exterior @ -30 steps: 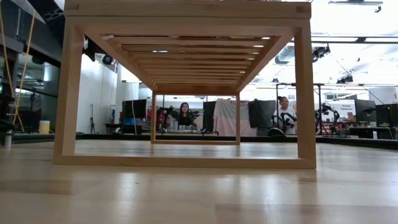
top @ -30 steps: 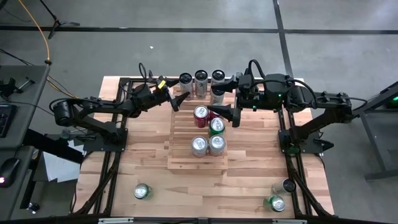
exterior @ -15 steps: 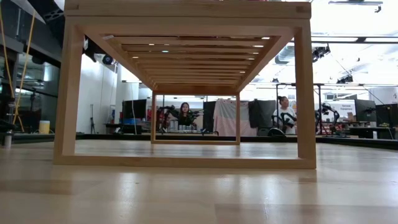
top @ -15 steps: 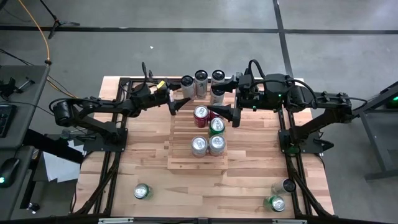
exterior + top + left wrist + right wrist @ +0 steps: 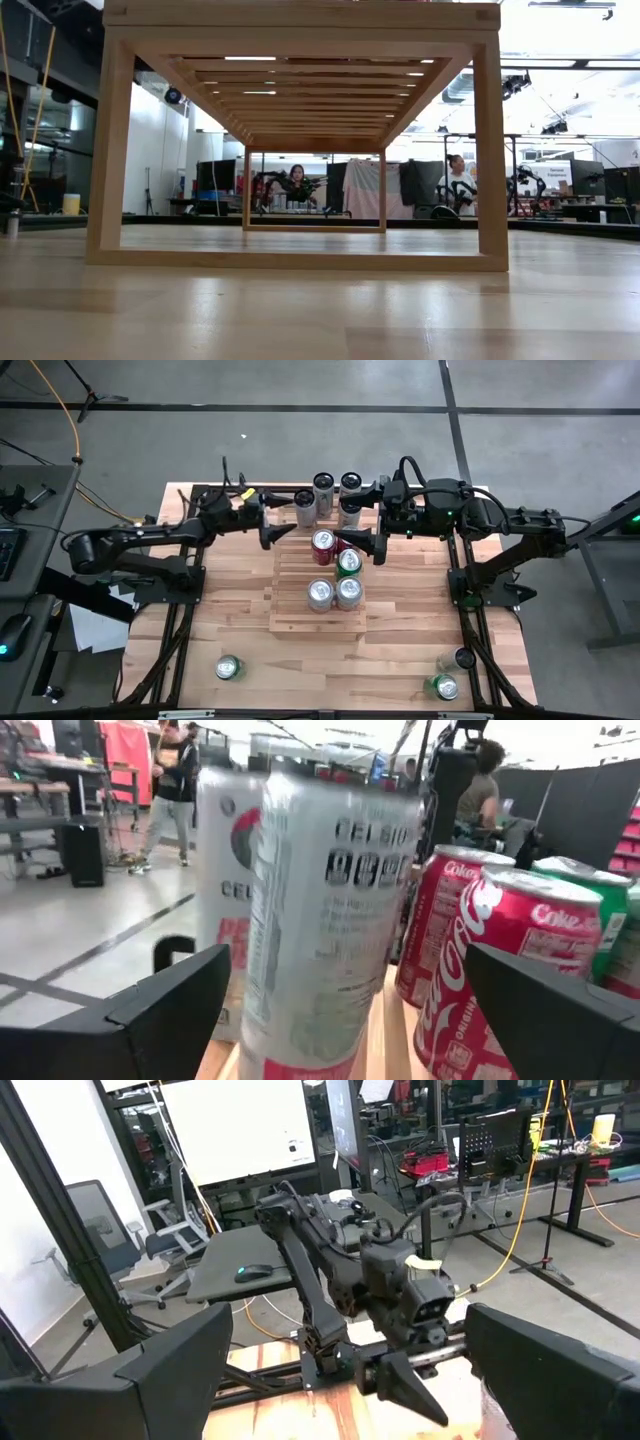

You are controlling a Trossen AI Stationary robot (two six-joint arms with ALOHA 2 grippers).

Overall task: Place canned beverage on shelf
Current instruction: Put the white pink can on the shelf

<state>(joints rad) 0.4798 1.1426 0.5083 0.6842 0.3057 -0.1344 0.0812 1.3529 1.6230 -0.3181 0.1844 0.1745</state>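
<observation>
Cans (image 5: pixel 334 592) top slatted shelf (image 5: pixel 300 622); blurry people (image 5: pixel 297 184) beyond, one standing.

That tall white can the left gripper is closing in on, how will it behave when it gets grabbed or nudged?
The tall white slim can stands upright and narrow for its height, so a sideways nudge from the open left gripper would probably tip it. Its smooth printed wall looks slippery. The other white cans stand close behind, so a push may knock them too.
</observation>
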